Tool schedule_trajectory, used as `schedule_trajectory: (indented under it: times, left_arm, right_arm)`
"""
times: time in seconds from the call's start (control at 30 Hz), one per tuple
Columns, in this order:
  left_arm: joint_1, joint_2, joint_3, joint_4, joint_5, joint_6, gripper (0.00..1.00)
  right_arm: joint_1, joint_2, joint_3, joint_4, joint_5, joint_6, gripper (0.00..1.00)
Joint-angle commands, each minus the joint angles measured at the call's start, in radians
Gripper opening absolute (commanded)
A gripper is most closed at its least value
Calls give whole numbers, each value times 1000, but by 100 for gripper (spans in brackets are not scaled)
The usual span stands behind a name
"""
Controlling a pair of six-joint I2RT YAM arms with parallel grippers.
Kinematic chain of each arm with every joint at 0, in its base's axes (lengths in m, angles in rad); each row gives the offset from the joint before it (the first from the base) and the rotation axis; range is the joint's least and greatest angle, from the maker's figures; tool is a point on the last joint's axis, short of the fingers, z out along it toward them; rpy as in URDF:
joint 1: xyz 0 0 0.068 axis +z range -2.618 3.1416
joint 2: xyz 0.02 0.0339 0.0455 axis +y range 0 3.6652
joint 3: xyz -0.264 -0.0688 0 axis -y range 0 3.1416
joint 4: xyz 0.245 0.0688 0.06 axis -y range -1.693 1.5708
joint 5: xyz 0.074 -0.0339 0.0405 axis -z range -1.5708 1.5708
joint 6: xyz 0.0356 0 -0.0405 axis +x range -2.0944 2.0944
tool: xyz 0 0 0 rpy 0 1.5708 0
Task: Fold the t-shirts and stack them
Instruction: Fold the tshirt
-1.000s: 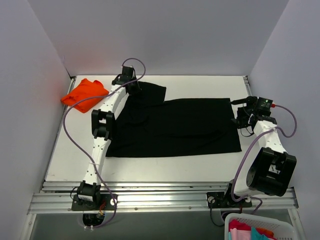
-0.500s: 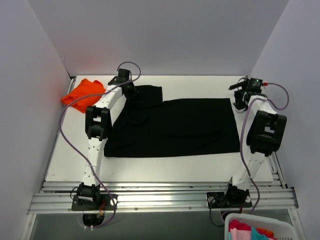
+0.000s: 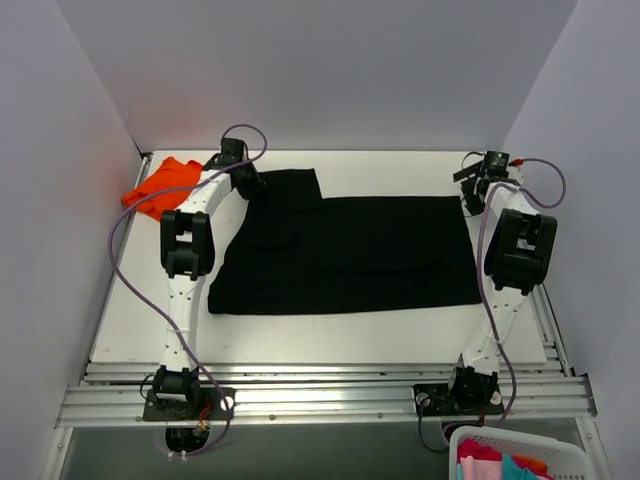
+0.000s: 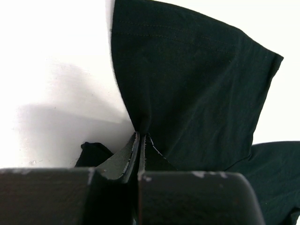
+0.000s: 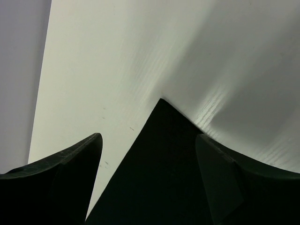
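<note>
Pinches black t-shirt (image 3: 350,255) sleeve in left pincer (image 4: 140,138), holds right pincer (image 5: 147,137) apart over far corner; needs closing there before folding.

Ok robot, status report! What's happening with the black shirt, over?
Left fingers shut on the black shirt, sleeve end. Right fingers open around its far right corner, not gripping. Orange shirt apart, far left. Nothing blocking, over.

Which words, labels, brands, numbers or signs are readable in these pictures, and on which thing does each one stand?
No text can be read in any of the three views.
The black t-shirt and the orange t-shirt show plain cloth, with no print or tag in sight.
The white basket at the near right corner shows no label.
</note>
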Motion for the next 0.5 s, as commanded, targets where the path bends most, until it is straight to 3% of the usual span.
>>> schedule_trajectory:
  times: [0.0, 0.23, 0.3, 0.4, 0.47]
  left_arm:
    - [2, -61, -23, 9, 23, 5, 2]
    - [-2, -102, -84, 29, 36, 22, 2]
    - [-4, -107, -97, 29, 34, 30, 2]
    - [-5, -111, -100, 23, 34, 37, 2]
    - [-7, -116, -98, 20, 37, 37, 2]
  right_arm:
    - [20, -8, 43, -15, 54, -46, 74]
    - [89, 21, 113, -193, 168, -118, 59]
    - [103, 64, 199, -251, 185, -146, 62]
    - [125, 118, 313, -348, 229, -195, 75]
    - [138, 178, 408, -522, 322, -166, 80]
